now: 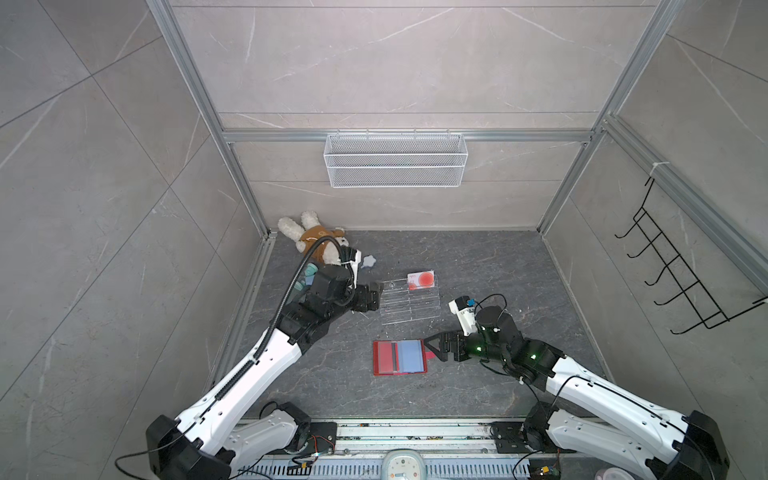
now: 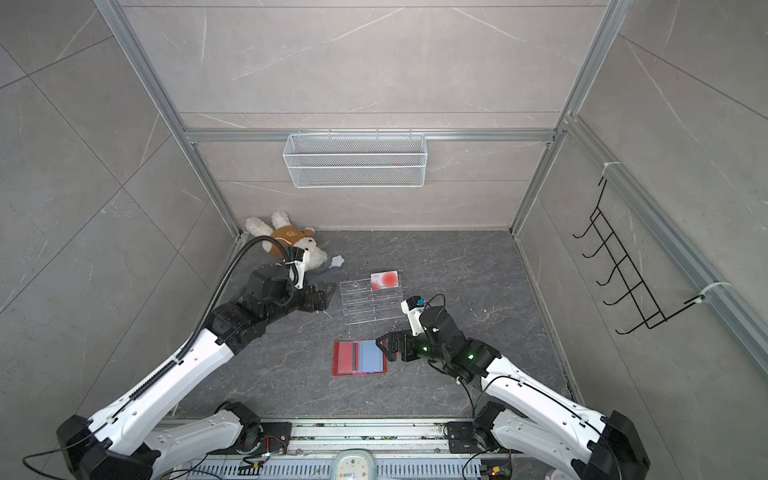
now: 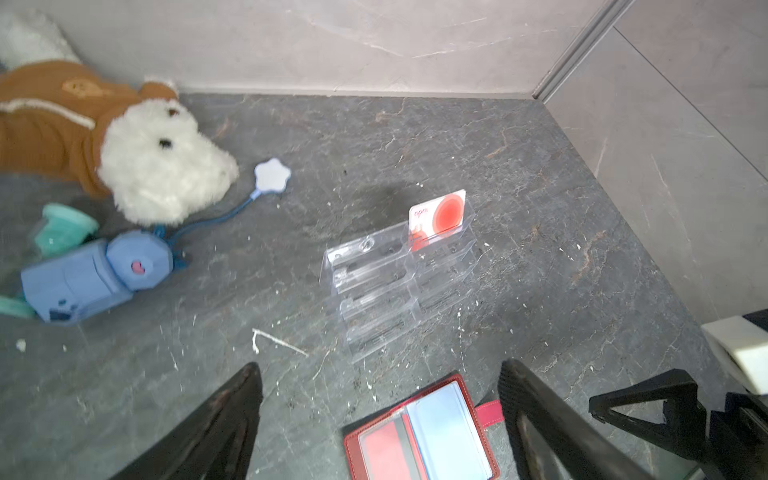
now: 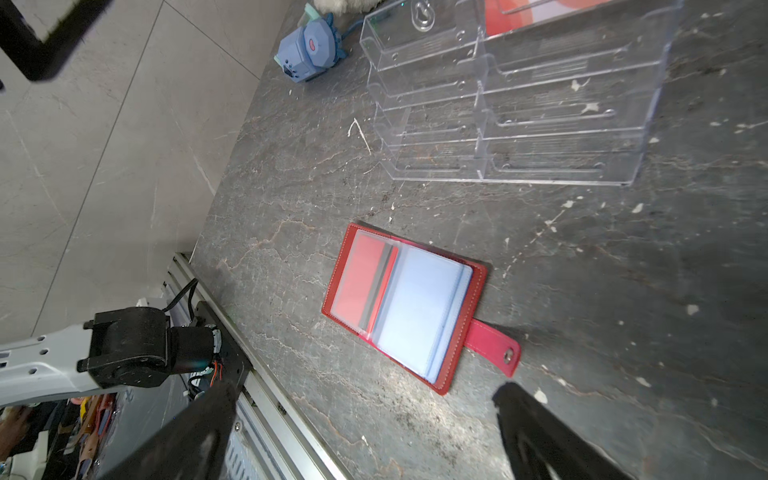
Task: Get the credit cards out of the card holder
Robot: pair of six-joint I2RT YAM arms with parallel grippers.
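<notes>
Dark grey stone-patterned bench [image 1: 478, 266], walled by pale tile panels, carries everything. At its far left corner lies a plush dog [image 1: 309, 237] in a brown jumper, with a blue toy [image 3: 95, 274] just beside it. Near them the left gripper [image 3: 379, 368] hangs with its jaws spread wide and nothing between them, close to the left side of a clear acrylic stand [image 1: 409, 305]. One credit card [image 1: 421, 279] stands upright in the stand's far right pocket. Nearer the front edge, about mid-bench, the card holder [image 1: 400, 357] lies open and flat, its left sleeve showing red with a dark stripe, its right sleeve pale blue. Its strap tab [image 4: 492, 345] points toward the right gripper [image 1: 430, 347], which is fully spread, empty, and just beside the holder's right edge.
</notes>
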